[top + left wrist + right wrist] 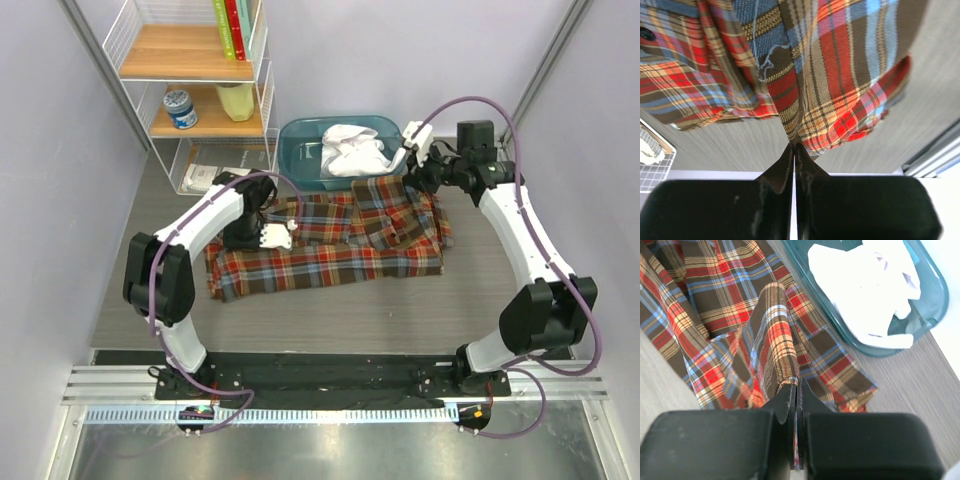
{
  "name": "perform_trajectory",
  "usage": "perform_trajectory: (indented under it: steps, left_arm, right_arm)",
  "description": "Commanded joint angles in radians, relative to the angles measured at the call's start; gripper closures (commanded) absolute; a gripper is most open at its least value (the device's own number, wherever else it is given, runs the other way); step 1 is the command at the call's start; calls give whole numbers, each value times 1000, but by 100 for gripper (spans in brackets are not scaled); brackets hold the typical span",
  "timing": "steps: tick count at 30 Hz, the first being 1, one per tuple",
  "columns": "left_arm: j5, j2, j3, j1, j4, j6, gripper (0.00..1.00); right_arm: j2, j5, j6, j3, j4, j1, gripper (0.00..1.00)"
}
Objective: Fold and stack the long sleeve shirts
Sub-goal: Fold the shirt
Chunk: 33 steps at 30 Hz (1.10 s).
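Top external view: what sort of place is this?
Probably a lab cell dressed as a laundry corner: plain panels enclose the table, a wire shelf holds books, and a teal bin holding a white shirt sits beside the plaid shirt.

In the left wrist view the plaid shirt [840, 65] runs off the top and left edges, and its pinched fold vanishes between the closed fingers of the left gripper [793, 144]. From above, the left arm [215, 215] hides part of the shirt's left end. The right wrist view's top edge cuts off the bin [932, 300] and the white shirt [865, 285]. The jar [181, 108] label is too small to read.
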Motion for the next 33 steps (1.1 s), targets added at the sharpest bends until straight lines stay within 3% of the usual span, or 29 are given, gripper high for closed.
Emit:
perform_trajectory:
  steps: [1,11,14,16,18,20,22,26,30,33]
  left_arm:
    - [-12,37,55,34,43,54,100]
    - [-7,75,49,51,115,58,100]
    - [-9,83,31,64,200,49,95]
    - [-6,84,26,93,291,-1,81]
    - [14,90,55,154,303,-58,69]
    - [103,84,98,214,250,-194,59]
    - [305,40,160,323,163,-320,49]
    - [549,-98,86,468,-38,-362,49]
    - [582,-209,-114,479,-103,-334,56]
    - [564,-235,-219,478,-82,-340,60]
  right_arm:
    - [36,22,-27,53,139,23,99]
    - [136,37,-30,96,195,49,99]
    - [151,76,-19,71,215,72,98]
    - [163,140,-7,53,233,81,94]
    - [177,210,28,47,224,82,83]
    - [192,322,37,56,163,81,75]
    - [191,388,43,53,89,73,62]
    - [128,421,73,5,-15,40,50]
    - [79,409,123,-27,-120,18,46]
    - [42,363,172,-68,-198,15,50]
